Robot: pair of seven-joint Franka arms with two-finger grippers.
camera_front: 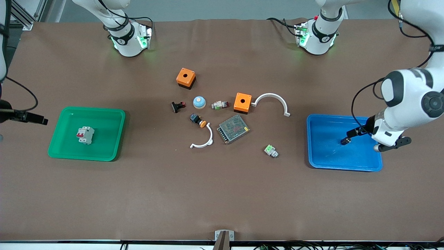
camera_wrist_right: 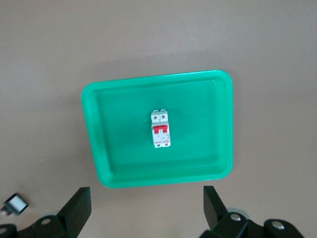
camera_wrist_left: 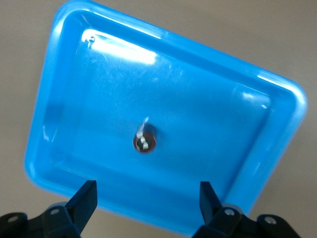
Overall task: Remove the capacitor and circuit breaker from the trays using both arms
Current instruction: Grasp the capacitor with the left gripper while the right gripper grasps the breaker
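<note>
The capacitor (camera_wrist_left: 145, 140), a tiny black cylinder with light terminals on top, stands near the middle of the blue tray (camera_wrist_left: 277, 99). My left gripper (camera_wrist_left: 146, 198) hangs open and empty above that tray's rim; in the front view it (camera_front: 360, 139) is over the blue tray (camera_front: 333, 165), and the capacitor shows there too. The breaker (camera_front: 85, 135), white-grey with a red lever, lies in the green tray (camera_front: 104, 152); it also shows in the right wrist view (camera_wrist_right: 160, 129). My right gripper (camera_wrist_right: 146, 206) is open and empty, high beside the green tray (camera_wrist_right: 99, 99), at the front view's edge (camera_front: 31, 118).
Between the trays lie two orange boxes (camera_front: 185, 77) (camera_front: 242, 102), two white arcs (camera_front: 272, 100) (camera_front: 203, 140), a metal mesh-covered box (camera_front: 233, 128), a blue dome (camera_front: 199, 102), an orange-capped push button (camera_front: 198, 120), a black clip (camera_front: 178, 106) and two grey-green blocks (camera_front: 271, 150) (camera_front: 219, 104).
</note>
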